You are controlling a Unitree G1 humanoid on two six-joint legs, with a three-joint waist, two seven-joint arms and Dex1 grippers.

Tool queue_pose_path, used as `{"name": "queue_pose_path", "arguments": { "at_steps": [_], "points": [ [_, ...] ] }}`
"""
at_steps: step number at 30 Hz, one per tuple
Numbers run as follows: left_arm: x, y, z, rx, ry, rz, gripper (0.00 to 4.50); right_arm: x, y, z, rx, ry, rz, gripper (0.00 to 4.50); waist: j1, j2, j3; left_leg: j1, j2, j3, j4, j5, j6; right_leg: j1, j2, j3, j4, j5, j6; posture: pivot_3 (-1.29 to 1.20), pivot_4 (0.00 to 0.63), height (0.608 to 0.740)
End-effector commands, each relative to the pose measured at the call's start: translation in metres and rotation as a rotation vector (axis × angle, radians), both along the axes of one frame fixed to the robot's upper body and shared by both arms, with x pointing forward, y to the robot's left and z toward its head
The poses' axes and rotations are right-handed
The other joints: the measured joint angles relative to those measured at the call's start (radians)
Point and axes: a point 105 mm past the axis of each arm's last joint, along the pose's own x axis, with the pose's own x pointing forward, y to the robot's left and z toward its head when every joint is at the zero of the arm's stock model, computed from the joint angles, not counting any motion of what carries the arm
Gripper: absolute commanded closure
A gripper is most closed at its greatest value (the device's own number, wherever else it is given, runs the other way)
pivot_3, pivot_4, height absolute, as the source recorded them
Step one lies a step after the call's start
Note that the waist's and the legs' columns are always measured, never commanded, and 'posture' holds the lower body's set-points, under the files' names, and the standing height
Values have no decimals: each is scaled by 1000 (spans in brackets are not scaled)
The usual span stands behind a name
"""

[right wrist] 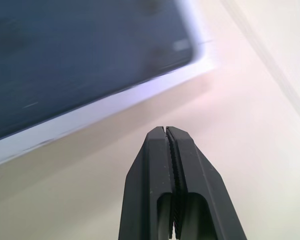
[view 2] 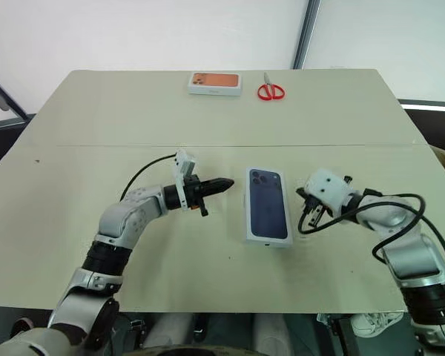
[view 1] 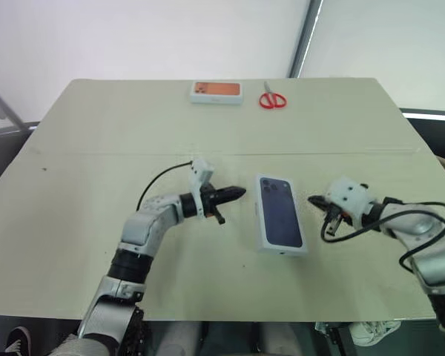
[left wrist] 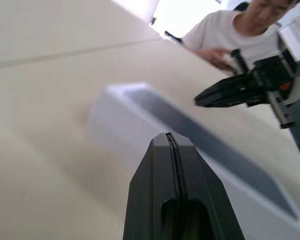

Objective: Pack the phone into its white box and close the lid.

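Observation:
The white box (view 1: 283, 251) lies closed at the table's middle. Its lid (view 1: 280, 211) is on top, with the printed dark-blue phone picture facing up. The phone itself is hidden. My left gripper (view 1: 239, 193) is shut and empty. It hovers just left of the box and points right towards it. My right gripper (view 1: 312, 199) is also shut and empty, just right of the box and pointing left at it. The left wrist view looks over the box (left wrist: 140, 125) to the right gripper (left wrist: 202, 100). Under the right gripper (right wrist: 165, 129), the right wrist view shows the lid's edge (right wrist: 90, 117).
A white box with an orange top (view 1: 216, 92) and red scissors (view 1: 272, 99) lie near the table's far edge. A crease (view 1: 96, 153) runs across the tan tabletop. A person (left wrist: 235, 35) sits beyond the table's right side.

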Motion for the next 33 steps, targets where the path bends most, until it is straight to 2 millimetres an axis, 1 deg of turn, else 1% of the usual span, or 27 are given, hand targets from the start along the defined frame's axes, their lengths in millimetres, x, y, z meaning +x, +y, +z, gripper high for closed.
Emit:
{"name": "queue_pose_path", "arguments": {
  "at_steps": [1,4,6,9,10,12,13,17,19,22,28,30,33],
  "points": [
    [-5,-22,19,-44,-44,-61,4500,-2,16,13,28,-39,54,4440,0,0,0,0,0,0,0,0,0,0,0,0,0,0,0,0,150,740],
    [-5,-32,21,-51,-45,-80,4500,-3,22,13,44,-34,69,4440,-2,0,0,0,0,0,0,0,0,0,0,0,0,0,0,0,150,740],
    [-8,-37,20,-55,-32,-97,4500,-4,25,17,62,-42,81,4440,-4,0,0,0,0,0,0,0,0,0,0,0,1,0,0,0,150,740],
    [-15,-43,5,-17,-16,-129,4500,-7,31,18,118,-25,90,4440,-3,0,0,0,0,0,0,0,0,-1,0,0,1,0,0,0,150,740],
    [-17,-43,-6,12,-5,-132,4500,-13,35,11,112,8,116,4440,-3,0,0,0,0,0,0,0,0,-1,0,0,1,0,0,0,150,740],
    [-20,-40,-20,53,3,-130,4500,-25,44,-2,108,69,160,4440,-1,0,0,0,0,0,0,0,0,0,0,0,1,0,0,0,150,740],
    [-20,-37,-25,63,18,-126,4500,-28,47,-6,112,81,168,4440,0,0,0,0,0,0,0,0,0,0,0,0,1,0,0,0,150,740],
    [-17,-23,-38,126,27,-99,4500,-29,48,-9,80,72,166,4440,-1,0,0,0,0,0,2,0,0,0,0,1,2,0,0,0,150,740],
    [-14,-18,-37,126,20,-87,4500,-24,44,-9,62,60,148,4440,-1,0,0,0,0,0,2,0,0,0,0,0,2,0,0,0,150,740],
    [-10,-17,-30,106,13,-74,4500,-15,36,-7,40,34,109,4440,1,0,0,0,0,0,2,0,0,-1,0,1,2,0,0,0,150,740],
    [-9,-16,-30,120,-4,-64,4500,-9,34,-4,32,5,101,4440,-1,0,0,0,0,0,2,0,0,-1,0,0,2,0,0,0,150,740],
    [-9,-22,-18,73,-9,-71,4500,-9,41,6,96,-6,112,4440,-1,0,0,0,0,0,2,0,0,-1,0,0,2,0,0,0,150,740],
    [2,-26,-3,17,-28,-27,4500,0,46,17,145,-45,95,4440,-1,0,0,0,0,0,2,0,0,-1,0,0,2,0,0,0,150,740]
  ]
}}
